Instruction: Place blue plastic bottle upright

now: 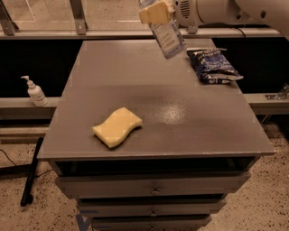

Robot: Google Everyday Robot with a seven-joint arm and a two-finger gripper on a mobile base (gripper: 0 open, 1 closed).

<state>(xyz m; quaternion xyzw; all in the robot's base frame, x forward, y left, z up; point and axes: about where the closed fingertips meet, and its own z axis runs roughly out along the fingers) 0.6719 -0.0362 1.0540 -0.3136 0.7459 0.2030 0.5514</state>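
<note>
The blue plastic bottle point(167, 36) is clear with a pale blue-and-white label. It hangs tilted in the air above the far middle of the grey table point(135, 81), base pointing down and right. My gripper point(156, 11) is at the top edge of the view, shut on the bottle's upper end with its cream-coloured fingers point(153, 13). The white arm reaches in from the upper right. The bottle's cap is hidden by the gripper.
A yellow sponge point(118, 127) lies front left of centre on the table. A dark blue snack bag point(211, 65) lies at the far right. A white pump bottle point(35, 92) stands on a ledge to the left. Drawers sit below the table front.
</note>
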